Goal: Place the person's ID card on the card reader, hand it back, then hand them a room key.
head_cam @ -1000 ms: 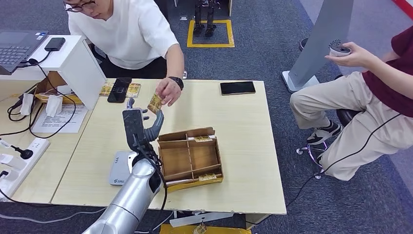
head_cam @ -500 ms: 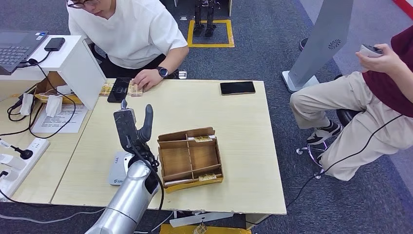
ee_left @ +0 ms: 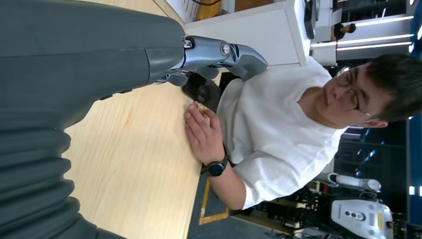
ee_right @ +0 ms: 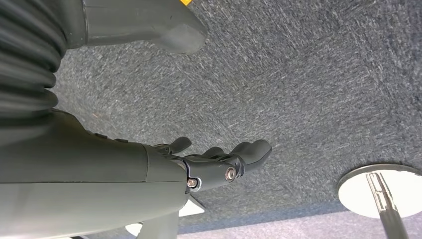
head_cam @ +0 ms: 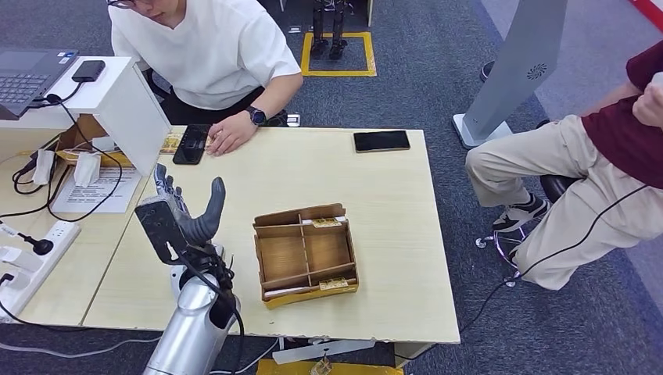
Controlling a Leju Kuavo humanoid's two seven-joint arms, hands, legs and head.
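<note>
My left hand (head_cam: 178, 212) is raised over the near left part of the table (head_cam: 391, 234), fingers spread, with nothing in it; its fingers (ee_left: 219, 51) point toward the person in white. That person's hand (head_cam: 225, 137) rests on a gold card (ee_left: 198, 106) lying at the table's far side, beside a black phone (head_cam: 191, 144). The white card reader (head_cam: 177, 280) lies mostly hidden behind my left forearm. A cardboard tray (head_cam: 305, 248) with compartments holds gold key cards (head_cam: 327, 223) along its edges. My right hand (ee_right: 219, 162) hangs over the carpet, empty, fingers loosely spread.
A second black phone (head_cam: 381, 141) lies at the table's far right. A white stand (head_cam: 129, 109) with a laptop (head_cam: 27, 74), cables and a power strip (head_cam: 31, 254) crowd the left. Another seated person (head_cam: 594, 156) is at the right.
The person took the gold card from beside my left hand and laid it at the table's far side. My left hand drew back toward me and to the left, empty.
</note>
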